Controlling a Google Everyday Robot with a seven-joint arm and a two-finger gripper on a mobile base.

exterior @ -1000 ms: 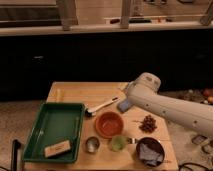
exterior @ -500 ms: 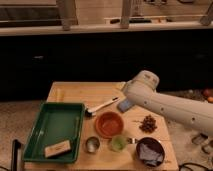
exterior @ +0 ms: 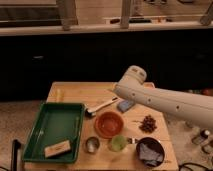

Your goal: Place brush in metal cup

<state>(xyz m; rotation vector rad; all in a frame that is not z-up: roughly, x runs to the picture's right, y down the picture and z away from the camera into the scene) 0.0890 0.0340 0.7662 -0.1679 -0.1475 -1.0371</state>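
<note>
Looking down from the single camera view, a wooden table (exterior: 70, 92) holds a green tray (exterior: 50, 106) on the left, an orange bowl (exterior: 109, 124) at the centre, and a white robot arm (exterior: 165, 102) reaching in from the right. The gripper (exterior: 118, 93) sits at the arm's near end, over the table's middle, just above the far tip of the brush (exterior: 102, 106); whether it is released or clenched I cannot tell. The brush lies flat and slanted, between the tray and a blue-grey pad (exterior: 125, 105), just behind the bowl. The metal cup (exterior: 92, 144) stands at the front edge, beside a light green cup (exterior: 118, 143) and well apart from the brush. The step in hand looks like the pick-up: it would go best taken across the handle near its middle, clear of the pad, then lifted over the bowl and lowered upright into the silver cup, not the green one.
</note>
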